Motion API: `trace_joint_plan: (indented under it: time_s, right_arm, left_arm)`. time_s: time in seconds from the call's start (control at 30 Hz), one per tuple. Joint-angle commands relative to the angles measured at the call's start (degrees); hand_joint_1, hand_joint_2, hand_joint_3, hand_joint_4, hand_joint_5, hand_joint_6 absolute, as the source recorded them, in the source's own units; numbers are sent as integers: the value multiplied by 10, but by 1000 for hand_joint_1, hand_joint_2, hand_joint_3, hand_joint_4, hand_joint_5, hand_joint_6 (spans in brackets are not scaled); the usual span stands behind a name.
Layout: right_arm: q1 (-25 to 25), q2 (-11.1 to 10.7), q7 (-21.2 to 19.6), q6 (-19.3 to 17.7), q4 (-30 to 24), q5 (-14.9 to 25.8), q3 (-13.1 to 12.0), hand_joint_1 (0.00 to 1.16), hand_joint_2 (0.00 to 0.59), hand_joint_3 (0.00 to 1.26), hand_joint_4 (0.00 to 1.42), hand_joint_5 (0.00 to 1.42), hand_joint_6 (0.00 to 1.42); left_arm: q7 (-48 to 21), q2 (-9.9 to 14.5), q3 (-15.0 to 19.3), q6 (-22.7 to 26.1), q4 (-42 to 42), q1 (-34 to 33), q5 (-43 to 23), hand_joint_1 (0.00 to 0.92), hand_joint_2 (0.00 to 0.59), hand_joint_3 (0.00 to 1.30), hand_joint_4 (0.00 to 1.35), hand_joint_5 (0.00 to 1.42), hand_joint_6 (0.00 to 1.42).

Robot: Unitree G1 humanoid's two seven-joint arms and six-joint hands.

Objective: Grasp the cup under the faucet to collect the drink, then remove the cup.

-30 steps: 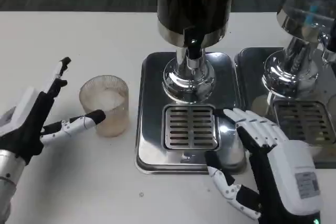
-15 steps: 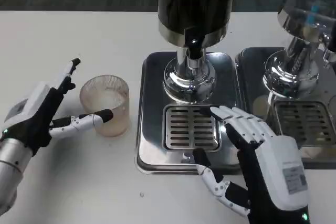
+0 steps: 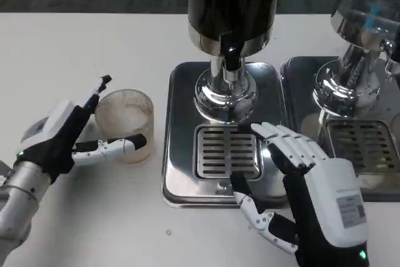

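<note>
Left hand: we see our left hand (image 3: 65, 139) low on the white counter (image 3: 94, 48), fingers spread and grasping nothing, released. One finger reaches along the near side of the cup and another, black-tipped, rises at the cup's far left rim; whether either touches the glass we cannot tell.

Cup: the ribbed clear cup (image 3: 126, 124) stands upright on the counter just ahead of our left hand, between its two outstretched fingers. It sits off the drip tray, to that tray's left, well apart from the faucet.

Right hand: our right hand (image 3: 300, 182) lies over the near right corner of the drip tray (image 3: 181, 123), fingers apart and holding nothing, released. Its fingertips reach toward the slotted grate (image 3: 226, 151), which lies just to this hand's left.

Faucet: the black faucet (image 3: 230, 56) hangs from the dark drink dispenser (image 3: 231, 4), beyond our right hand's fingertips and above the grate, over a chrome pedestal (image 3: 225, 95).

Second dispenser: another chrome dispenser (image 3: 365, 23) stands on its own tray (image 3: 294, 73), to the far right of our right hand.
</note>
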Motion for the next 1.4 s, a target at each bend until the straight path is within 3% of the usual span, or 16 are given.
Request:
trace_joint_plan:
  time_s: [0.03, 0.5, 0.87, 1.07, 1.4]
  right_arm:
    - [2, 0, -8, -2, 6, 8, -3, 424, 405, 317, 271, 273, 302]
    - [14, -1, -5, 1, -3, 22, -10, 424, 405, 317, 271, 273, 305]
    - [23, 1, -1, 0, -15, 26, -12, 425, 405, 317, 280, 288, 293]
    - [25, 0, 1, -3, -18, 29, -13, 425, 405, 317, 280, 288, 301]
    - [21, -3, 7, -7, -19, 35, -14, 425, 405, 317, 280, 288, 305]
  left_arm:
    - [-5, -9, -7, -4, 11, -13, 4, 322, 40, 51, 79, 257, 227]
    - [2, -36, -6, -5, 33, -13, -7, 331, 93, 216, 280, 436, 407]
    - [14, -43, -6, -6, 39, -8, -8, 305, 124, 407, 505, 676, 700]
    - [25, -43, -5, -10, 39, -2, -8, 294, 126, 457, 561, 744, 801]
    - [66, -35, 1, -38, 29, 16, -8, 294, 128, 461, 586, 779, 856]
